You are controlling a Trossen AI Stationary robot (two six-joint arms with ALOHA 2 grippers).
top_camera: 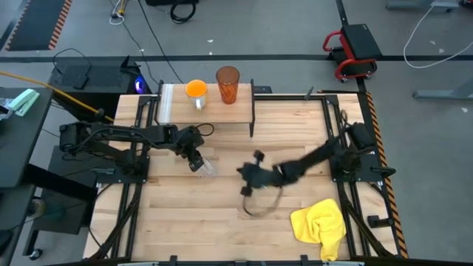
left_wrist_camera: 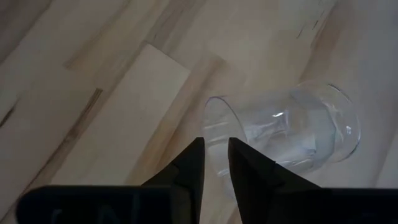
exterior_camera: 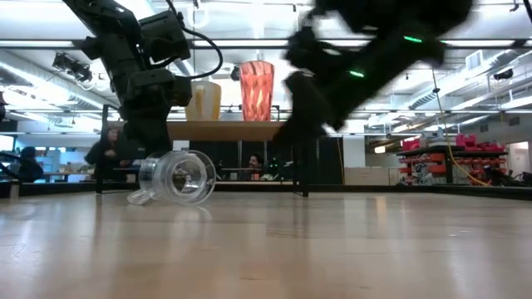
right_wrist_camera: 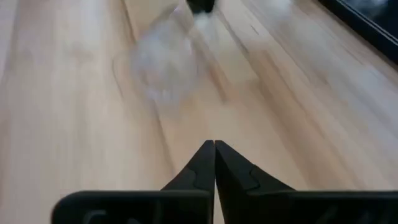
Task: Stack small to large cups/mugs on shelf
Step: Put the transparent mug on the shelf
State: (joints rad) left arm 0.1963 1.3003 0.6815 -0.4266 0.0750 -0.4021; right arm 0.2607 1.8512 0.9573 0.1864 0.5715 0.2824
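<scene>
The clear glass [top_camera: 208, 168] [exterior_camera: 176, 177] lies on its side on the tabletop, in front of the shelf [top_camera: 214, 112] [exterior_camera: 224, 130]. My left gripper [top_camera: 195, 160] [left_wrist_camera: 216, 148] comes down on the glass's mouth end and is part open there. The orange mug [top_camera: 196, 90] [exterior_camera: 204, 101] and the ribbed orange-red tumbler [top_camera: 228, 83] [exterior_camera: 256, 90] stand upright side by side on the shelf board. My right gripper [top_camera: 247, 174] [right_wrist_camera: 214, 144] is shut on nothing. It hovers over the table's middle, to the right of the glass [right_wrist_camera: 165, 59]. My left gripper is at the glass's rim with a gap between the two fingers, which come from above, slanting down. Which finger is inside the mouth I cannot tell. The glass lies on its side with its wall on the table.
A yellow cloth [top_camera: 320, 224] lies crumpled at the table's near right corner. A black cable loop [top_camera: 262, 207] hangs from my right arm's wrist over the boards. Bare wood spreads along the near side [top_camera: 185, 229]. People show in the room beyond the table [exterior_camera: 104, 154].
</scene>
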